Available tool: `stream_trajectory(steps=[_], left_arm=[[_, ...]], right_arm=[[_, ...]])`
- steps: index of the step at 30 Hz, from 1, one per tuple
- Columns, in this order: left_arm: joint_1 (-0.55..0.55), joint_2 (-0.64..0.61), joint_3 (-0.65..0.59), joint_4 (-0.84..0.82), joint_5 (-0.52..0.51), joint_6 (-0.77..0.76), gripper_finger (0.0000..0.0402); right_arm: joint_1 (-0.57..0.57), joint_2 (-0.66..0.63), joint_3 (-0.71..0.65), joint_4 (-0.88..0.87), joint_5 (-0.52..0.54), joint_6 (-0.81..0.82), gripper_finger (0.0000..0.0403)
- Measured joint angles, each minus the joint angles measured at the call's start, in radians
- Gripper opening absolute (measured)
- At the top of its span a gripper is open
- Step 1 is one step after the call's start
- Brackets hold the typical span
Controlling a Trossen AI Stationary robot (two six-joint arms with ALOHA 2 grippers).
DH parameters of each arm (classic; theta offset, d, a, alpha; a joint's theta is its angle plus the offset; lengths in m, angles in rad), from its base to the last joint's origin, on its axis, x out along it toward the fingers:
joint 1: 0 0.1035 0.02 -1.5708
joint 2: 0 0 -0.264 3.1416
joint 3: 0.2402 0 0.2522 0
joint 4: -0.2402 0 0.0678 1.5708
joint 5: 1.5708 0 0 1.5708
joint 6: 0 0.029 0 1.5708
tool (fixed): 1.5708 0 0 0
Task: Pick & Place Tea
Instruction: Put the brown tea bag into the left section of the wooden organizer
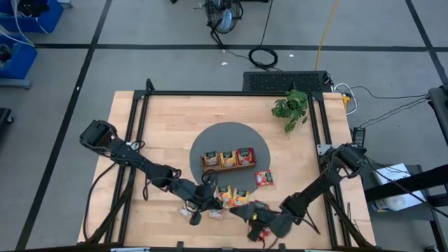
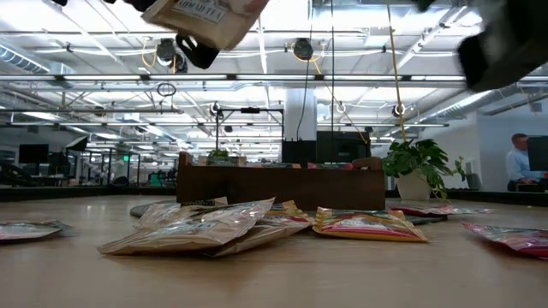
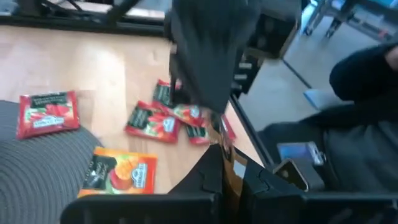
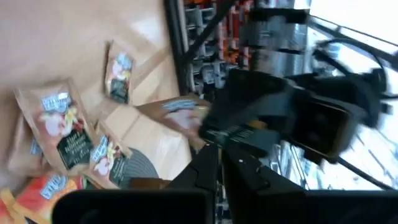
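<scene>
A tan tea sachet [image 2: 205,17] hangs in the air above the table's near edge, between my two grippers. My left gripper [image 3: 229,160] is shut on it and shows as a dark block [image 4: 255,118] in the right wrist view. My right gripper [image 4: 222,158] comes from the opposite side with its fingers close together at the sachet's corner. Other tea sachets lie flat on the table: red ones [image 3: 46,113], an orange one [image 3: 121,173] and tan ones [image 2: 193,229]. The wooden tray [image 1: 227,159] stands on a round grey mat [image 1: 227,136]. My left gripper pinches the tan sachet between its two fingers, and the sachet shows edge-on as a thin orange-brown strip [image 3: 224,146] running out of them. The sachet is lifted clear of the table. My right gripper has its fingertips at the sachet's near corner [image 4: 200,140], with the flat tan face [image 4: 177,115] spreading away beyond them. The fingers come roughly level, facing the left gripper. The pinch itself is hidden by the fingers.
A potted plant [image 1: 292,108] stands at the far right of the table. The tray's compartments hold sachets [image 1: 245,155]. Loose sachets lie in front of the mat [image 1: 264,178]. A person sits beyond the table at the right [image 2: 518,158].
</scene>
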Motion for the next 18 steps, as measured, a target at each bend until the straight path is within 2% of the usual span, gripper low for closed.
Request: stream_trajectory(steps=[5, 9, 12, 16, 18], left_arm=[[-0.007, 0.001, 0.0, -0.026, -0.059, 0.034, 0.0005], [-0.02, 0.001, 0.0, -0.037, -0.18, 0.093, 0.0009], [-0.032, 0.001, 0.0, -0.044, -0.279, 0.142, 0.0004], [-0.064, 0.001, 0.0, -0.044, -0.369, 0.213, 0.0011], [-0.084, 0.001, 0.0, -0.043, -0.431, 0.243, 0.0009]], right_arm=[[0.05, -0.002, 0.0, 0.109, 0.168, 0.147, 0.0032], [0.05, -0.004, 0.0, 0.162, 0.198, 0.321, 0.0048], [0.027, -0.009, 0.0, 0.19, 0.23, 0.375, 0.0061], [-0.004, -0.037, 0.0, 0.203, 0.424, 0.433, 0.0076], [-0.013, -0.063, -0.01, 0.187, 0.465, 0.492, 0.0079]])
